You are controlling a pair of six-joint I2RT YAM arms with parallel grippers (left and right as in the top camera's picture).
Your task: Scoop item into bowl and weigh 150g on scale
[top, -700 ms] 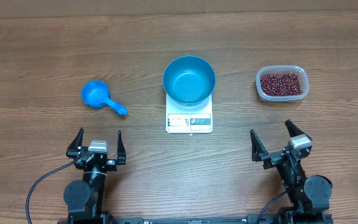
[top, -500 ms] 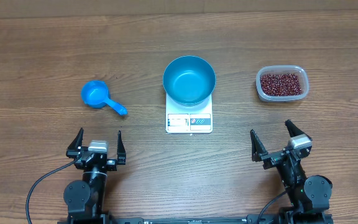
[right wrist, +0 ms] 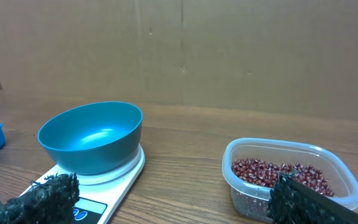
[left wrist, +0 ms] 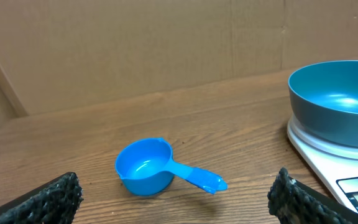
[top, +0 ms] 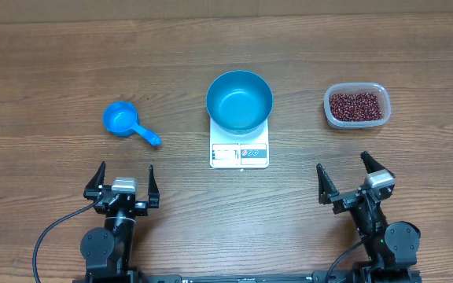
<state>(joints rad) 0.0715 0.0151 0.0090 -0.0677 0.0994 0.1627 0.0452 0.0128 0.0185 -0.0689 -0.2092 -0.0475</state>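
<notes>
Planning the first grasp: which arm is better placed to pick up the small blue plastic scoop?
Left. The small blue plastic handled scoop lies just ahead of the open left gripper, nothing between them. The open right gripper sits to the right of the white square scale, facing the clear plastic tub of red-brown beans.

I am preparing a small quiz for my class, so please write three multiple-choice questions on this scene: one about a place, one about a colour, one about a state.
1. Where does the bowl stand?
A. on a plate
B. on the scale
C. on a box

2. What colour is the scoop?
A. red
B. white
C. blue

3. How are the left hand and the right hand?
A. both open and empty
B. both shut
C. one holds the scoop

Answers:
1 B, the bowl sits on the white scale's platform.
2 C, the scoop is bright blue.
3 A, both hands stand wide open with nothing between.
</notes>
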